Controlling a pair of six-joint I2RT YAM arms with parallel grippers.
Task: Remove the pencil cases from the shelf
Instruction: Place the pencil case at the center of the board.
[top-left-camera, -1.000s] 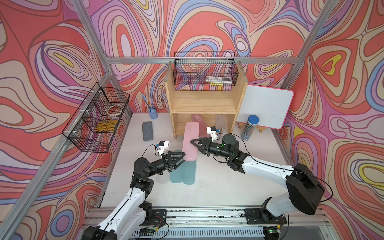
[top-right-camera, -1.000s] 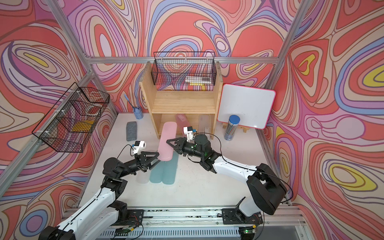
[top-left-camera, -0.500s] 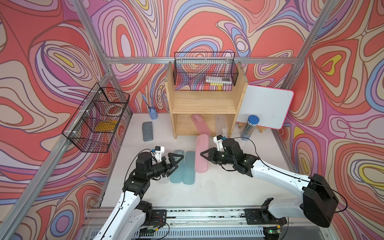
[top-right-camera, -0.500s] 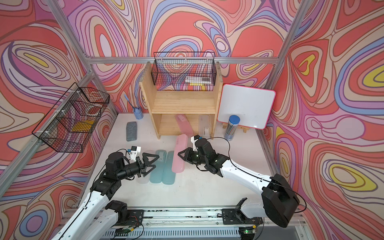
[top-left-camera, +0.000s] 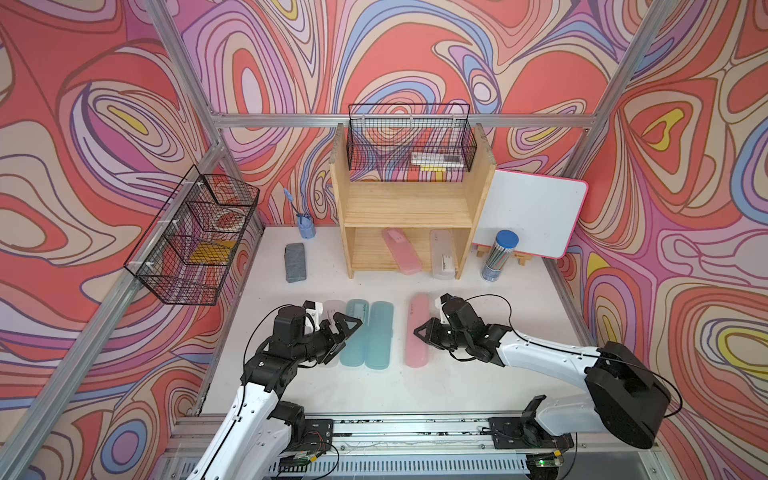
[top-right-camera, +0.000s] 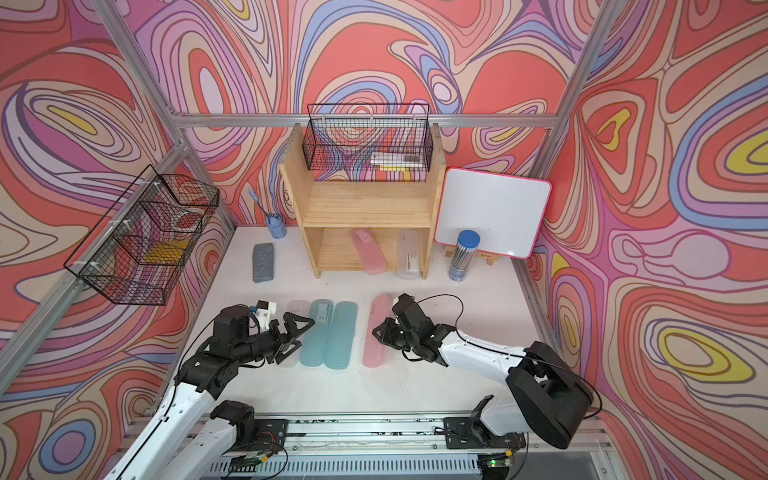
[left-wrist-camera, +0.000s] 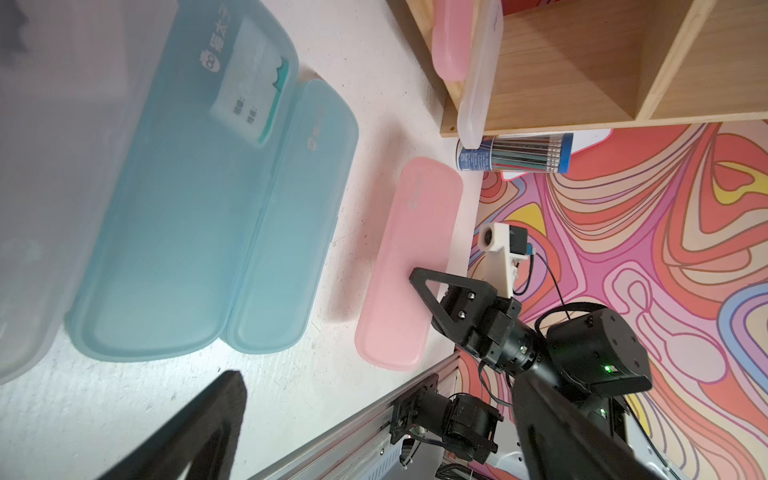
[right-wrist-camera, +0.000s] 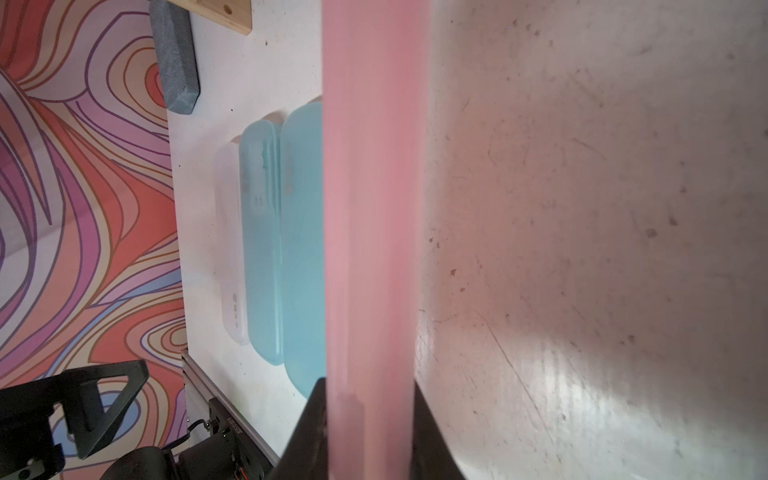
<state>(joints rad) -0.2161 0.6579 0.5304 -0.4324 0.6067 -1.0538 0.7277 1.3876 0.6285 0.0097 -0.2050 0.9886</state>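
Note:
On the white table lie a frosted clear pencil case (top-left-camera: 328, 309) and two teal pencil cases (top-left-camera: 353, 332) (top-left-camera: 380, 334), side by side; a pink pencil case (top-left-camera: 417, 330) is held just above the table, to their right. My right gripper (top-left-camera: 424, 332) is shut on the pink case's right edge; the case (right-wrist-camera: 370, 208) runs between its jaws. My left gripper (top-left-camera: 343, 336) is open and holds nothing, over the clear case and the nearer teal case. On the lower board of the pine shelf (top-left-camera: 403, 210) a second pink case (top-left-camera: 401, 251) and a second clear case (top-left-camera: 441, 254) stick out past the front edge.
A grey felt block (top-left-camera: 295, 262) and a blue pen cup (top-left-camera: 306, 226) lie left of the shelf. A blue-capped tube of pencils (top-left-camera: 498, 255) and a whiteboard (top-left-camera: 532, 212) stand to its right. Wire baskets hang on the left wall (top-left-camera: 195, 241) and above the shelf (top-left-camera: 409, 141).
My right gripper has carried the pink case from in front of the shelf down to just above the table, right of the teal cases. My left gripper opened wide and drew back to the left.

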